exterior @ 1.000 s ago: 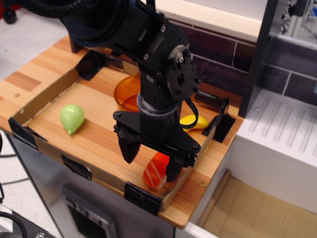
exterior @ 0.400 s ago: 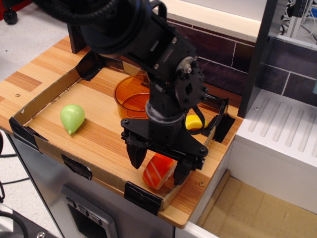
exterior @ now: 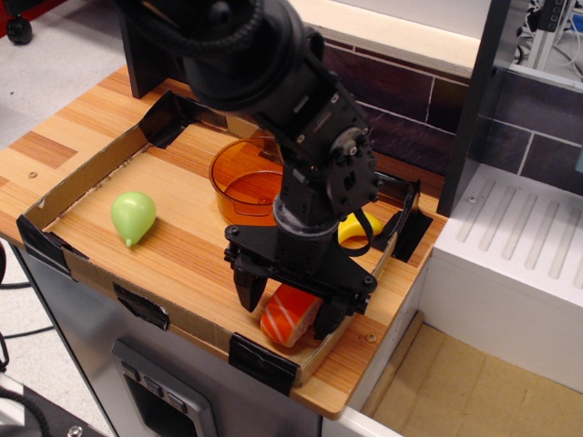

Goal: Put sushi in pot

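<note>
The sushi (exterior: 290,317), an orange-red block with white stripes, lies at the front right corner of the wooden board, against the low cardboard wall. My gripper (exterior: 288,303) is down over it, open, with one black finger on each side of the block; the fingers sit close to its sides, and I cannot tell whether they touch it. The translucent orange pot (exterior: 242,178) stands upright on the board behind my gripper, to the back left, partly hidden by the arm.
A green pear-shaped toy (exterior: 133,216) lies at the left of the board. A yellow banana (exterior: 355,229) lies behind the wrist at the right. A low cardboard wall (exterior: 91,269) with black tape corners rings the board. A white drain rack (exterior: 519,246) stands to the right.
My gripper has moved slightly right and down, still straddling the sushi. The arm has shifted off the pot, so more of the pot shows. The sushi has barely moved.
</note>
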Robot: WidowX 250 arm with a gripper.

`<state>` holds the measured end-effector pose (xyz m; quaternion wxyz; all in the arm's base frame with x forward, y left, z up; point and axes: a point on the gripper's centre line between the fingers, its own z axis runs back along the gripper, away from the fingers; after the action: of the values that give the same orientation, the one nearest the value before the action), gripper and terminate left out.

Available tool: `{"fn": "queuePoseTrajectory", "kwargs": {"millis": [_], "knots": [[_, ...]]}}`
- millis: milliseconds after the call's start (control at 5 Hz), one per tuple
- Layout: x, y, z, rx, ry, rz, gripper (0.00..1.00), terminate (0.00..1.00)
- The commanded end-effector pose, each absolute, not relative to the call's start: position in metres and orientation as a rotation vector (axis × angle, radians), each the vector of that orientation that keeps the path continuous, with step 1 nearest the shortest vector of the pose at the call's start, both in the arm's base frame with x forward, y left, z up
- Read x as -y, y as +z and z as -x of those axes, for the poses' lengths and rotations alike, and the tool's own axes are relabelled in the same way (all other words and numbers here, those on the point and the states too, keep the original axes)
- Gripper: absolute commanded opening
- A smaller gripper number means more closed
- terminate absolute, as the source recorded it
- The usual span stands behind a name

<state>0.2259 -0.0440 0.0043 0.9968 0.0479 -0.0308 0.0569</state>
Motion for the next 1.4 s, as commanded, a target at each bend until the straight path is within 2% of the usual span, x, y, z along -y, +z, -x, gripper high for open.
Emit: {"fn": "queuePoseTrajectory", "kwargs": {"millis": [0, 200, 400, 600, 800, 1200], "knots": [[0.042, 0.024, -0.236, 0.080, 0.143, -0.009, 0.00, 0.00], [0.039, 0.046, -0.237, 0.080, 0.153, 0.030, 0.00, 0.00], [0.024, 0.086, -0.244, 0.138, 0.229, 0.066, 0.00, 0.00], [-0.009, 0.104, -0.273, 0.166, 0.387, 0.040, 0.00, 0.00], [-0.038, 0.094, -0.297, 0.174, 0.463, 0.003, 0.00, 0.00], [-0.057, 0.068, -0.320, 0.163, 0.511, -0.068, 0.00, 0.00]]}}
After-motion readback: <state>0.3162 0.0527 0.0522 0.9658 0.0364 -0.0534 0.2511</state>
